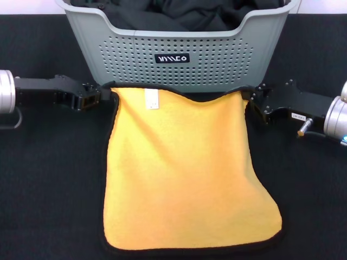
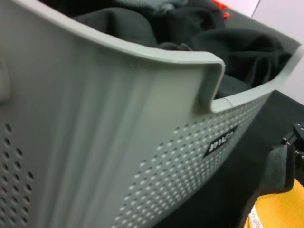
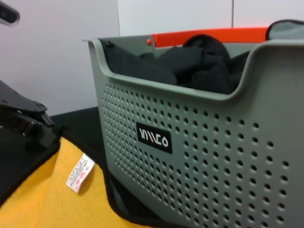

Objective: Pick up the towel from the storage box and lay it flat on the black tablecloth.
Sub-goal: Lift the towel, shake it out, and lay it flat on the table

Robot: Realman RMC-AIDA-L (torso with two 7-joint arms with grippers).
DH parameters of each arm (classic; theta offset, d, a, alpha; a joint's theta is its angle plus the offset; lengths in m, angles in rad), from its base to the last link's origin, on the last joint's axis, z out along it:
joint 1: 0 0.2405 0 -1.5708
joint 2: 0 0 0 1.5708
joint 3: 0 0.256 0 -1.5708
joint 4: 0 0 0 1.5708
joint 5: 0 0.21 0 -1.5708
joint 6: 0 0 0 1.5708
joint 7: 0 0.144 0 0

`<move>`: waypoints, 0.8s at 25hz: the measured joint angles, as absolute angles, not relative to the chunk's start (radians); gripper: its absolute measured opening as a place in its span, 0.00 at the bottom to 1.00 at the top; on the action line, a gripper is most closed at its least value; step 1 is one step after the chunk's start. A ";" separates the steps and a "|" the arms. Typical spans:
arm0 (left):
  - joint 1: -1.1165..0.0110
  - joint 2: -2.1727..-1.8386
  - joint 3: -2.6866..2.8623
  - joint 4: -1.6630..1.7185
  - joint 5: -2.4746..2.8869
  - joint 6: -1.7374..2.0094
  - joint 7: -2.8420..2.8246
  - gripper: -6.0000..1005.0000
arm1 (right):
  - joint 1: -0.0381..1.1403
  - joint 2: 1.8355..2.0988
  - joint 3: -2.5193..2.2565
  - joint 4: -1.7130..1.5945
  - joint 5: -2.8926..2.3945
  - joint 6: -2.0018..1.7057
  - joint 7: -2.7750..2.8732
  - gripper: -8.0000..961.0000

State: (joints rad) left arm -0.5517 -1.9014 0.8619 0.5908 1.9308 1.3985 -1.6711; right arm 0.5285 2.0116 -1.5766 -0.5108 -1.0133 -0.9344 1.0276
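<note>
In the head view, the plush yellow-orange towel with black edging [image 1: 184,173] is lying spread on the black, finely textured tablecloth [image 1: 43,189], just in front of the light grey perforated plastic storage box [image 1: 179,54]. The left gripper [image 1: 106,95] is sitting raised at one top corner of the towel, its fingers closed on the black edge. The right gripper [image 1: 250,98] is doing the same at the other top corner, pinching it — the towel is reaching between the two grippers. A small white label [image 1: 152,99] is showing nearer to the left gripper. Black clothes [image 1: 179,13] are filling the box.

In the left wrist view, the box wall [image 2: 95,142] is standing very close, and the right gripper [image 2: 280,166] is appearing farther off, over the towel corner [image 2: 280,209].

In the right wrist view, the box's black logo plate [image 3: 154,137] is facing the camera, the label [image 3: 80,172] is lying beside it on the towel [image 3: 52,194], and the left gripper [image 3: 45,137] is sitting beyond.
</note>
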 joint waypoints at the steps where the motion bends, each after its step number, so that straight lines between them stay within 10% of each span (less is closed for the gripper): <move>1: -0.552 -1.903 0.860 0.591 1.938 1.379 -1.678 0.13 | 0.535 2.012 -1.577 -0.506 -1.015 -0.918 1.027 0.02; 20: -0.561 -1.909 0.860 0.587 1.980 1.331 -1.694 0.15 | 0.544 2.016 -1.577 -0.508 -1.016 -0.867 1.019 0.02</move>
State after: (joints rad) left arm -0.5614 -1.9090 0.8596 0.5872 1.9797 1.3307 -1.6936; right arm 0.5439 2.0160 -1.5769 -0.5077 -1.0155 -0.8672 1.0191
